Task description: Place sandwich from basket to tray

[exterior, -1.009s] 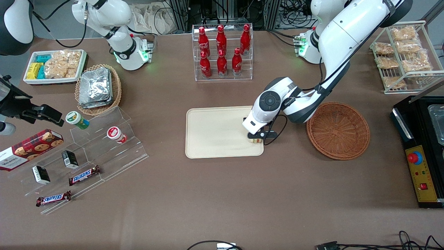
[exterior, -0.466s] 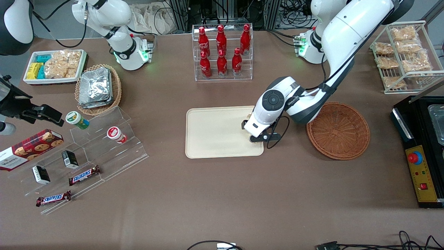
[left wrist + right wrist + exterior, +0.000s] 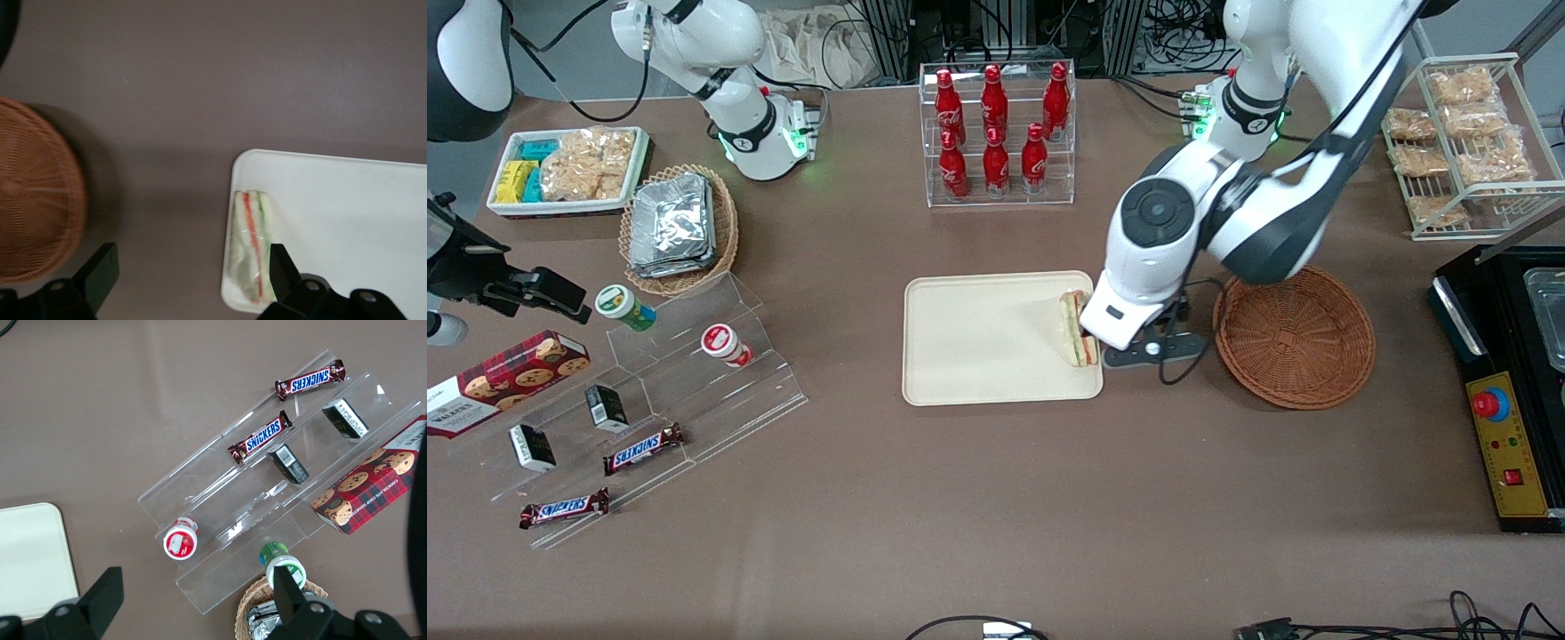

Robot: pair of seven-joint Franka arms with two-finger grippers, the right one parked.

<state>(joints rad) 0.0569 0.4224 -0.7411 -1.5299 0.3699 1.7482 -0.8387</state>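
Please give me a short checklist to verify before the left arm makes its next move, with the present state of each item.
1. Clear-wrapped triangular sandwich lies on the cream-beige rectangular plastic tray: ok.
2. Sandwich fully inside the rim: ok, though it sits close to the tray edge nearest the reddish-brown round wicker basket.
3. Left arm's gripper released: ok, jaws open, above the tray edge and the table beside it.
4. Jaws free of the sandwich: cannot tell, one finger shows very close beside it in the image.
5. Basket empty: ok in the front view.
6. Nothing else on the tray: ok.
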